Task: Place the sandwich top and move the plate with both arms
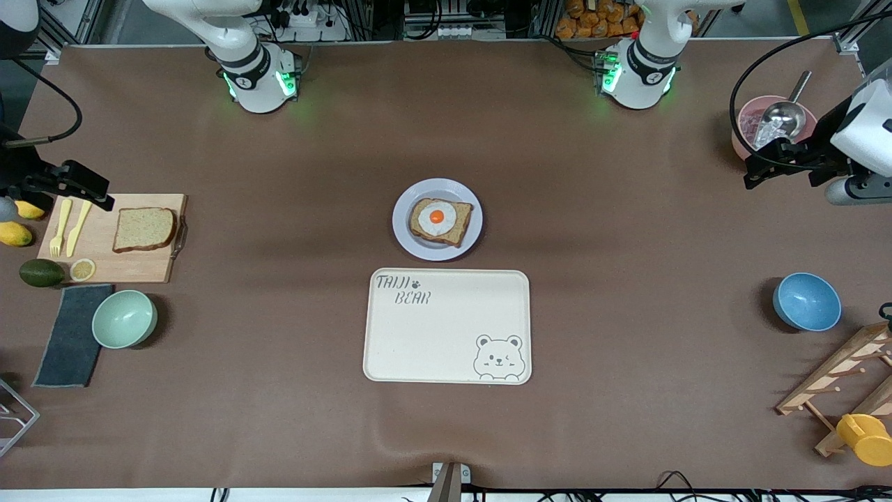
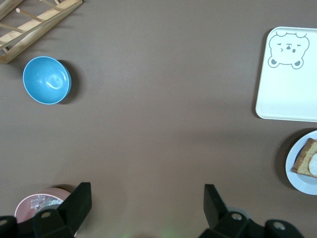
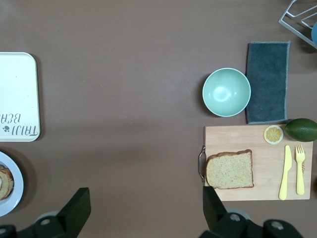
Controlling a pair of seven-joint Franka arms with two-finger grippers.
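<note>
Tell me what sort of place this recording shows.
Probably a robotics lab staged as a kitchen: two arms bolted to a covered table, with bread on a cutting board, a plate with egg toast, and a tray.

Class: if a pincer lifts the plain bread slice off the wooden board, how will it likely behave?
The bread slice looks thin and porous, so probably light and apt to sag. It lies flat on the board, so pinching an edge may dent it.
</note>
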